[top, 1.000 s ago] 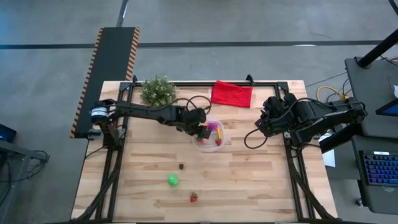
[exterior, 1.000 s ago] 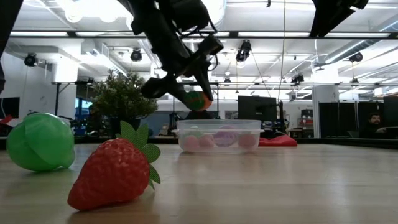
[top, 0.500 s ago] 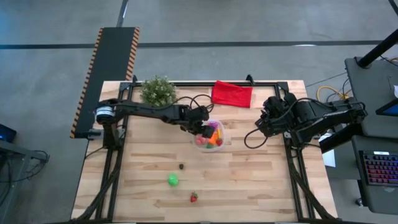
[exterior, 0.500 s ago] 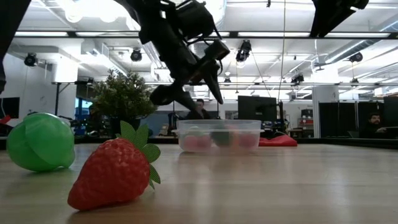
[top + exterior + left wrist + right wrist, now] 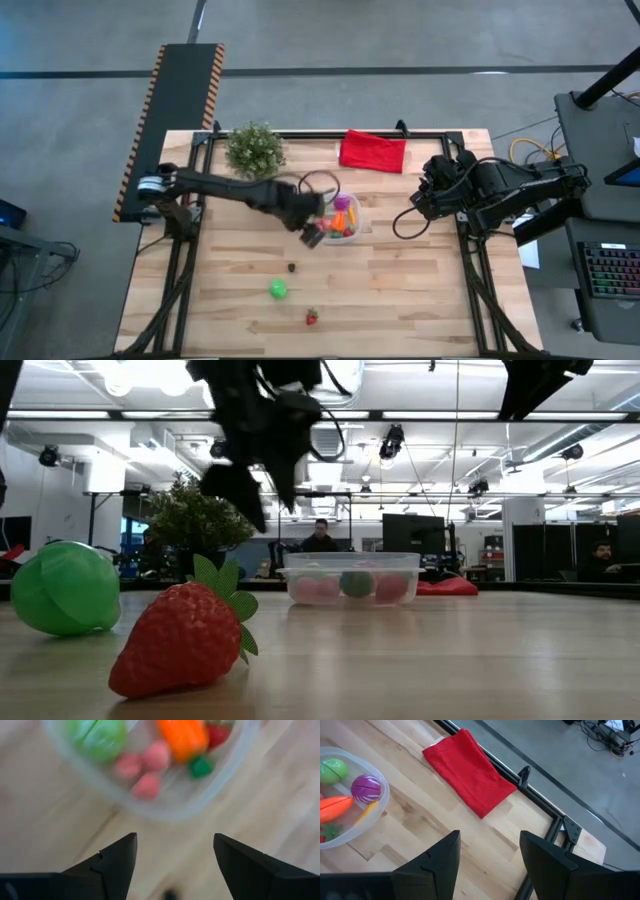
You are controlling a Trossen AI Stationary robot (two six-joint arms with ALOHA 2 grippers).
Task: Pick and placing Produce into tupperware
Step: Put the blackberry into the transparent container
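We take the clear round container as our landmark. Our left gripper hangs just off its rim on the side facing the loose pieces, fingers spread and holding nothing. We judge it sits there because its load is already in and the next pick lies out on the bare wood. Our right gripper waits well away from the container, over the table's right side, also open and empty.

Inside the container lie an orange piece, a green one, several pink-red ones and a purple one. Three pieces are not yet in: a small dark one near the container, then a green ball and a strawberry farther off.

From above we get the layout, but the contents are a coloured smudge. The left wrist camera looks down between the spread fingers and shows the pieces one by one. The right wrist camera alone shows the purple piece clearly, with the red cloth behind the container. The table-level camera puts the strawberry and green ball large in front and the potted plant behind.
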